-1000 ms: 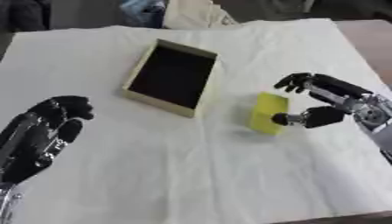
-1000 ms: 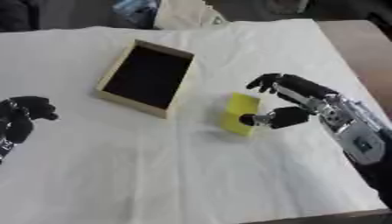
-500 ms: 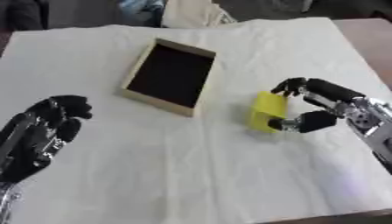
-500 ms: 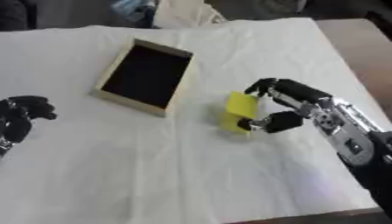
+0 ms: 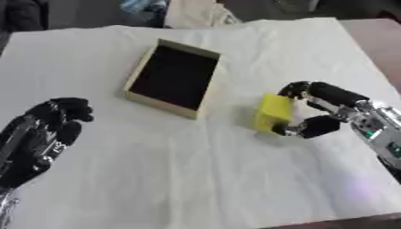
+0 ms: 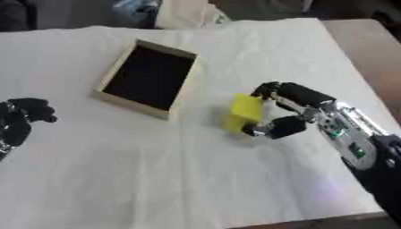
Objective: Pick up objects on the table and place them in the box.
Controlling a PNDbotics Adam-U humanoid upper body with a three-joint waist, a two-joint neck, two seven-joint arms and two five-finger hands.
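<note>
A yellow block (image 5: pixel 272 112) stands on the white cloth to the right of the box. My right hand (image 5: pixel 321 110) comes in from the right, its fingers curled over the block's top and its thumb against the lower side, pinching it. The box (image 5: pixel 174 78) is shallow, tan-walled and dark inside, and lies at the middle of the table, up and left of the block. My left hand (image 5: pixel 37 136) hovers near the lower left corner with fingers relaxed, holding nothing.
A white cloth (image 5: pixel 188 165) covers the table, whose brown edge (image 5: pixel 382 40) shows at the right. Pale fabric (image 5: pixel 196 13) and dark shapes lie beyond the far edge.
My right hand has closed round the yellow block. The left hand has stayed put.
</note>
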